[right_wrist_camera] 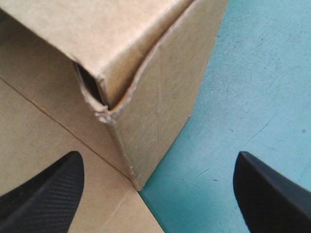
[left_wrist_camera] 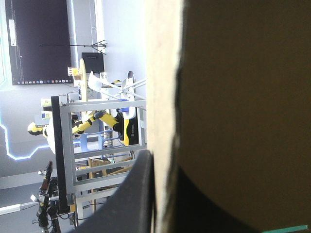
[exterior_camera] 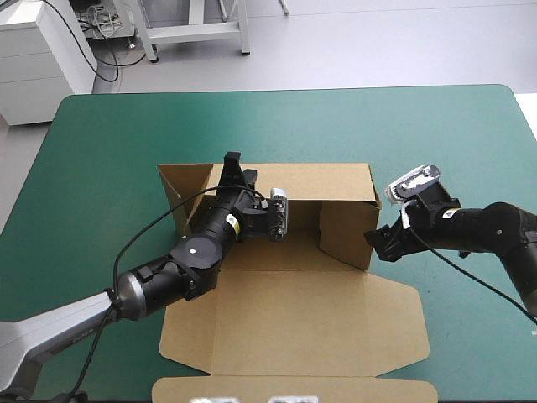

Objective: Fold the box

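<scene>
On the teal-green table [exterior_camera: 101,168], centre: brown box [exterior_camera: 294,315], walls raised, lid flat toward the near edge. Left end effector [exterior_camera: 233,166]: reaching in over the tray, black fingers [left_wrist_camera: 141,194] clamped on the far wall's upper edge, board between them. Right end effector [right_wrist_camera: 156,160]: fingers spread apart, just beside the box's near right corner.
</scene>
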Controlling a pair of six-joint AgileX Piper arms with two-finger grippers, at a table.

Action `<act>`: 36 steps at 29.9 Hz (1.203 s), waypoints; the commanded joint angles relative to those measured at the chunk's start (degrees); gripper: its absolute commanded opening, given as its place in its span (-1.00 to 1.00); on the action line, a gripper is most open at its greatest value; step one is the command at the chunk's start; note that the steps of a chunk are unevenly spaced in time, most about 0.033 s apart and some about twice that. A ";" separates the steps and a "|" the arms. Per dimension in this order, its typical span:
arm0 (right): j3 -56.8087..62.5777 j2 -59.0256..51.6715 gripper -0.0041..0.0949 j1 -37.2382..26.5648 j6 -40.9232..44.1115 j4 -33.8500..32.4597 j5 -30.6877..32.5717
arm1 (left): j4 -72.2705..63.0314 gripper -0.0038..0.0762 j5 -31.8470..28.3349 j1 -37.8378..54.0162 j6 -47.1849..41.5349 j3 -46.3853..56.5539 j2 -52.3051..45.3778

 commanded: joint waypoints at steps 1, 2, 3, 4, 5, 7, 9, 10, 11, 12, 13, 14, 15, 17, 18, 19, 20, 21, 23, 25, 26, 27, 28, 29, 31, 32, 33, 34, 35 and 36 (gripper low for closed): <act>-1.39 -0.90 0.61 -0.38 -2.45 5.82 -1.01 | -3.56 -0.92 2.10 -0.02 -1.66 -0.01 -0.96; -1.39 -0.48 0.61 -0.38 -3.27 7.26 -0.76 | -3.56 -0.92 2.10 -0.02 -1.66 -0.01 -0.96; -1.29 -0.33 0.61 -0.38 -4.09 8.50 -0.65 | -3.56 -0.92 2.10 -0.02 -1.66 -0.01 -0.96; -1.29 0.25 0.61 -0.26 -4.69 9.12 -0.65 | -3.56 -0.92 2.10 -0.02 -1.66 -0.01 -0.96; -1.29 0.70 0.61 -0.18 -4.83 9.26 -0.75 | -3.56 -0.92 2.10 -0.02 -1.66 -0.01 -0.96; -1.29 1.86 0.61 0.84 -4.93 8.89 -1.13 | -3.56 -0.92 2.10 -0.02 -1.66 -0.01 -0.96; -1.29 3.16 0.61 2.47 -5.12 7.98 -2.51 | -3.56 -0.92 2.10 -0.02 -1.66 -0.01 -0.96; -1.29 3.82 0.61 3.31 -5.25 7.67 -3.43 | -3.56 -0.92 2.10 -0.02 -1.66 -0.01 -0.96; -1.29 4.42 0.60 4.40 -5.36 7.26 -4.78 | -3.56 -0.92 2.53 -0.02 -1.66 -0.01 -0.96; -1.29 4.76 0.57 5.46 -5.36 6.99 -6.52 | -3.56 -0.92 2.66 -0.02 -1.66 -0.01 -0.96; -1.29 5.05 0.54 6.33 -5.36 6.47 -8.00 | -3.80 -0.92 2.66 -0.02 -1.66 -0.01 -0.96; -1.29 5.19 0.49 7.59 -5.36 5.90 -9.84 | -3.79 -0.92 3.09 -0.02 -1.66 -0.01 -0.96; -1.29 5.19 0.42 8.65 -5.25 5.03 -11.50 | -3.79 -0.92 3.40 -0.02 -1.77 -0.01 -0.96; -1.29 5.19 0.30 10.26 -4.99 3.77 -13.82 | -3.79 -0.92 3.42 -0.02 -2.05 -0.01 -0.96; -1.29 5.19 0.24 10.94 -4.51 2.80 -14.70 | -3.79 -0.92 3.42 -0.02 -2.05 -0.01 -0.96; -1.29 5.19 0.18 11.35 -3.96 1.94 -15.16 | -3.79 -0.92 3.42 -0.02 -2.09 -0.01 -0.96; -1.29 5.19 0.11 11.69 -3.42 1.33 -15.50 | -3.79 -0.92 3.42 -0.02 -2.32 -0.01 -0.96; -1.29 5.19 0.00 11.74 -2.11 0.24 -15.74 | -3.79 -0.92 3.42 -0.02 -2.54 -0.01 -0.96; -1.29 5.19 -0.22 11.74 -1.38 -0.87 -15.78 | -3.79 -0.92 3.42 -0.02 -2.54 -0.01 -0.96; -1.29 5.19 -0.46 11.74 -1.29 -0.96 -15.34 | -3.79 -0.92 3.42 -0.02 -2.54 -0.01 -0.96; -1.29 5.19 -0.59 11.74 -1.29 -0.96 -15.15 | -3.79 -0.92 3.42 -0.02 -2.54 -0.01 -0.96; -1.29 5.19 -0.70 11.74 -1.29 -0.96 -15.02 | -3.79 -0.92 3.42 -0.02 -2.54 -0.01 -0.96; -1.29 5.19 -0.81 11.74 -1.29 -0.86 -14.87 | -3.79 -0.92 3.42 -0.02 -2.54 -0.01 -0.96; -1.29 5.19 -0.90 11.74 -1.29 -0.61 -14.64 | -3.79 -0.92 3.42 -0.02 -2.54 -0.01 -0.96; -1.29 5.08 -0.95 11.74 -1.41 0.07 -14.12 | -3.79 -0.92 3.42 -0.02 -2.54 -0.01 -0.96; -1.29 5.08 -0.95 11.74 -1.51 0.25 -13.83 | -3.79 -0.92 3.31 -0.02 -2.77 -0.01 -0.96; -1.29 5.08 -0.95 11.74 -1.51 0.25 -13.83 | -3.79 -0.92 2.90 -0.02 -2.87 -0.01 -0.96; -1.29 5.08 -0.95 11.74 -1.38 0.25 -14.18 | -3.79 -0.92 2.34 -0.02 -3.22 -0.01 -0.96; -1.29 5.08 -0.95 11.74 -1.26 0.25 -14.51 | -3.68 -0.92 1.80 -0.02 -4.11 -0.01 -0.96; -1.29 5.08 -0.95 11.74 -1.07 0.25 -15.01 | -3.68 -0.92 1.00 -0.02 -4.66 -0.01 -0.96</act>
